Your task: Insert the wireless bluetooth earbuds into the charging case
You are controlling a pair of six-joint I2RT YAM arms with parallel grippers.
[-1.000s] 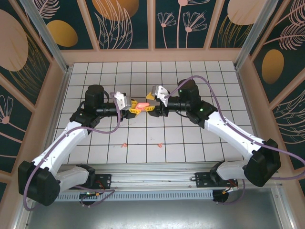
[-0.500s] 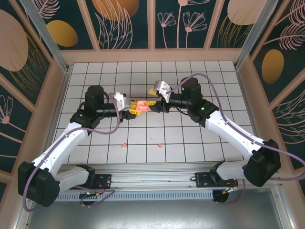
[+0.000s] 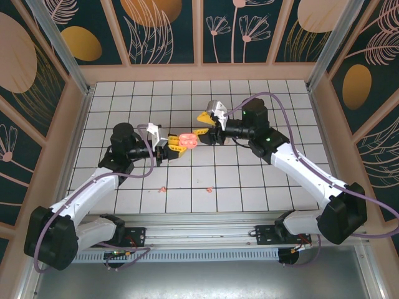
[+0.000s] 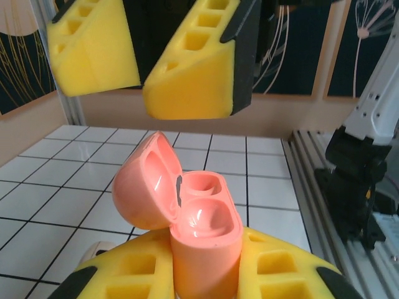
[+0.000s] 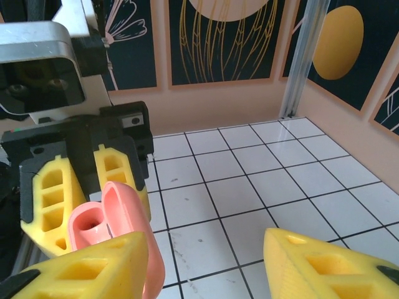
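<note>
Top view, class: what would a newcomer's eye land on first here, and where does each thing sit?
The pink case, lid open, stands out over the middle of the table, clamped in the left gripper. The right gripper hangs open right beside it, yellow fingers apart. Two tiny earbuds lie on the tiles nearer the arm bases.

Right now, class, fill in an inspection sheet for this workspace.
Surface: white tiled table.
Job's things: charging case, lid open, sockets empty, held above the tiles; two earbuds loose on the tiles.
Clutter: a whitish rounded thing on the tiles.
Grippers: left gripper shut on the charging case; right gripper open beside it.
Cables: purple cables looping above the table.
Surroundings: floral wall panels; metal rail at near edge.
</note>
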